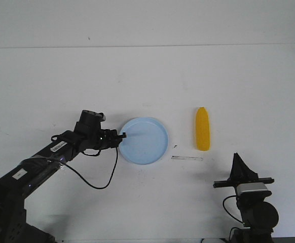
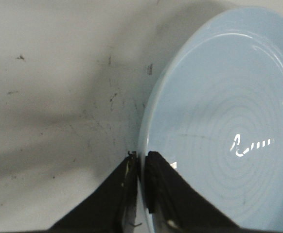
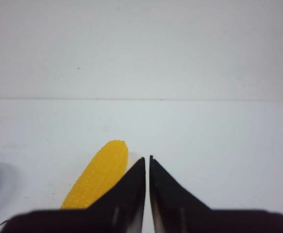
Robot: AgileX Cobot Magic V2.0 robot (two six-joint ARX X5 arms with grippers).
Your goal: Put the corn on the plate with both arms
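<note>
Currently: left arm is gripping the plate rim, corn not yet picked.
Your left gripper (image 2: 141,167) is pinching the near rim of the plate (image 1: 146,144), fingers (image 2: 158,187) nearly shut with only the rim between them. Your right gripper (image 3: 147,167) is sitting back near the front edge, fingers almost together and holding nothing. The corn (image 1: 203,129) is lying on the surface (image 1: 249,86) right of the plate, apart from it. Next, I'd judge: you're opening the left fingers and drawing back from the plate rim.
</note>
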